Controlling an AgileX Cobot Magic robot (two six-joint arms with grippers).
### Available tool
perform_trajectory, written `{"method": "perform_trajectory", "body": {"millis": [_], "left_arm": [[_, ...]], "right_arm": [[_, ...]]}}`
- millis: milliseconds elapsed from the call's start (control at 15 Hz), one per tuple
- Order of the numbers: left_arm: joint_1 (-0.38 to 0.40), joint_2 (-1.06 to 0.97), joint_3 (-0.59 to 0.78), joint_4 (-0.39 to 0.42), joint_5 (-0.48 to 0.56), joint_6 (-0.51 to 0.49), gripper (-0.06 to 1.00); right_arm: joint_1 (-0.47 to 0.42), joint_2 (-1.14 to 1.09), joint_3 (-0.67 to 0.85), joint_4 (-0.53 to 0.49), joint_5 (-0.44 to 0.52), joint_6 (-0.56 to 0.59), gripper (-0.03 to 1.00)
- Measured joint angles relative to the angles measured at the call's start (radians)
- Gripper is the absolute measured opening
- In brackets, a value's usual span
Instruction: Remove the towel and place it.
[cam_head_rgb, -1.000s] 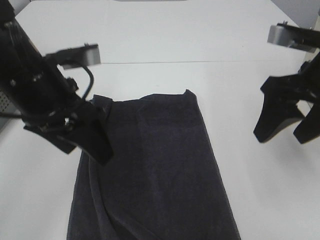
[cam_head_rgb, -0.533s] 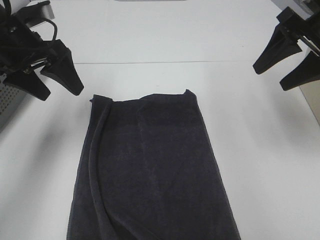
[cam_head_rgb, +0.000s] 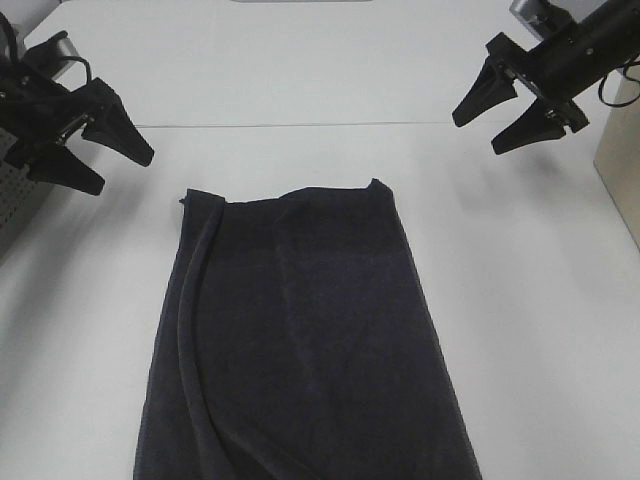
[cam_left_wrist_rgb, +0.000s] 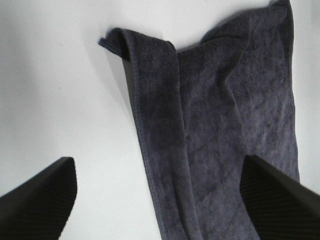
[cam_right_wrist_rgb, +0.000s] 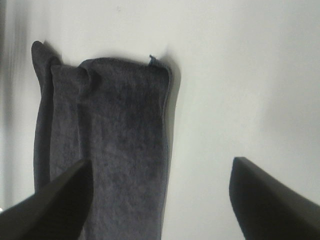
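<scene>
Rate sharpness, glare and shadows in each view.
Exterior high: sharp, bright white tabletop nearly washed out, dark charcoal terry-cloth towel low in detail. Left wrist: towel weave crisp, left gripper fingers softly blurred. Right wrist: softer overall, faint shadow beside the towel, right gripper fingers blurred.

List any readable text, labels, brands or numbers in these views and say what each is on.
None. The towel shows plain dark cloth with no tag in view, the white table is unmarked, and neither the left end effector nor the right end effector carries legible print.
</scene>
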Motion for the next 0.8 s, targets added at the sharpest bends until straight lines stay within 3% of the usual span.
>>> {"method": "perform_trajectory", "body": {"millis": [400, 800], "left_arm": [[0.001, 0.256, -0.252, -0.096, 0.005, 0.01, 0.83], [-0.005, 0.328, -0.294, -0.133, 0.019, 0.017, 0.83]], "right_arm": [[0.0, 0.23, -0.176, 0.098, 0.0, -0.007, 0.73], [0.001, 0.315, -0.192, 0.116, 0.002, -0.008, 0.73]]}}
